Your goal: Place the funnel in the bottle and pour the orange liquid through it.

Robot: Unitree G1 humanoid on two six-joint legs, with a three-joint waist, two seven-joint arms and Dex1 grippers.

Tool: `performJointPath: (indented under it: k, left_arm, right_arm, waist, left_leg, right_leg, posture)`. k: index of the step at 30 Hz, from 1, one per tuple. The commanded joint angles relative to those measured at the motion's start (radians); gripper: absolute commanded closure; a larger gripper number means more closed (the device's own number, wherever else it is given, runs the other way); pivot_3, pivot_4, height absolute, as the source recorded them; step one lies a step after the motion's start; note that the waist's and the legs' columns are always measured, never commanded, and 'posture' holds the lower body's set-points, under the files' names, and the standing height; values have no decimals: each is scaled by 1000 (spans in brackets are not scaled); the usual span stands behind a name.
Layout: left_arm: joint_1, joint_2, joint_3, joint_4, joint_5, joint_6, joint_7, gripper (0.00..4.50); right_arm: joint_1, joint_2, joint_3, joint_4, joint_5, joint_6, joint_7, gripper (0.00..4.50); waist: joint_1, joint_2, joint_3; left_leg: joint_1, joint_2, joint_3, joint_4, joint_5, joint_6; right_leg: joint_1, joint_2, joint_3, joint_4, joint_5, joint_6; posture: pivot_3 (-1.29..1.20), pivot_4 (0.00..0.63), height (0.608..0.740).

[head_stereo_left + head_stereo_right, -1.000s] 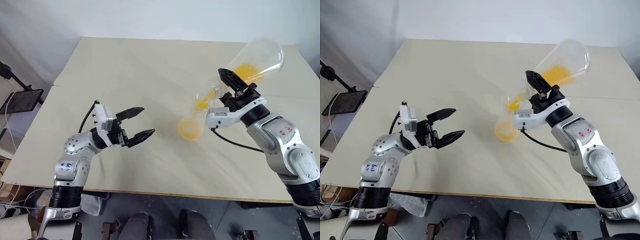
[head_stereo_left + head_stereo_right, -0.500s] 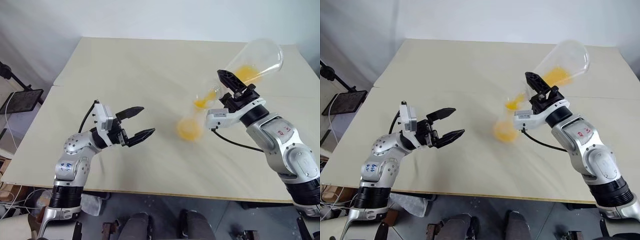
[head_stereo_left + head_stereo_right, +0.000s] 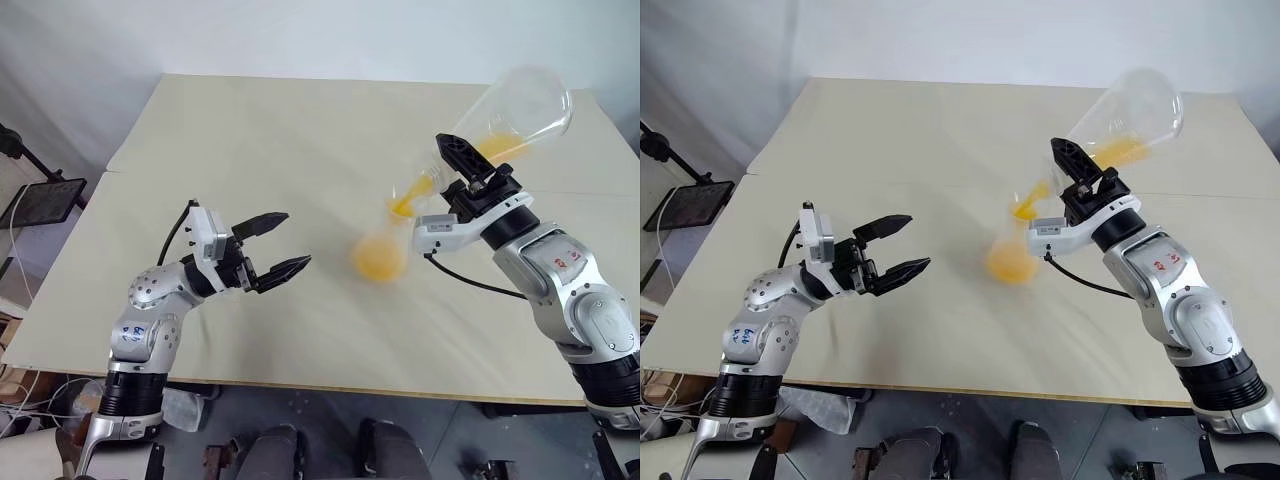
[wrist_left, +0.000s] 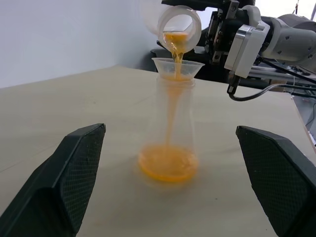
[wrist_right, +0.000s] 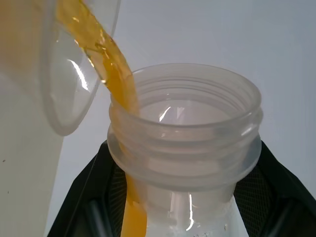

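While the open left gripper [image 3: 282,244] is idling empty well aside, orange liquid [image 4: 170,163] is being poured from the clear conical flask [image 3: 505,125], clamped in the right gripper [image 3: 470,170], through the small clear plastic funnel [image 4: 177,66] into the frosted bottle [image 4: 169,128] on the table [image 3: 250,130]; further steady tilting is likely being called for.

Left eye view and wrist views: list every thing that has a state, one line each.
flask: tilted, mouth down, pouring, some liquid inside.
funnel: seated in the bottle's mouth, catching the stream.
bottle: upright on the table, partly filled.
orange liquid: streaming through the funnel, pooled in the bottle's base.
left gripper: open, empty, apart from the bottle.
right gripper: shut on the flask's neck.
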Motion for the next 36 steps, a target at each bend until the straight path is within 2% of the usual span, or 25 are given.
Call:
performJointPath:
  k: [1, 36]
  left_arm:
    - [-5, -3, 0, -45, -6, -10, 4, 0]
    - [-2, -14, -5, -47, -6, -17, 8, 0]
  right_arm:
    - [-17, -1, -47, -17, -5, -2, -26, 2045]
    - [-14, -26, -64, 12, -35, -51, -70, 2045]
  waist:
    - [0, 0, 0]
    - [-2, 0, 0]
  left_leg:
    - [0, 0, 0, 0, 0, 0]
    - [0, 0, 0, 0, 0, 0]
  right_leg:
    - [0, 0, 0, 0, 0, 0]
    - [0, 0, 0, 0, 0, 0]
  posture:
    - [0, 150, 740]
    - [0, 150, 740]
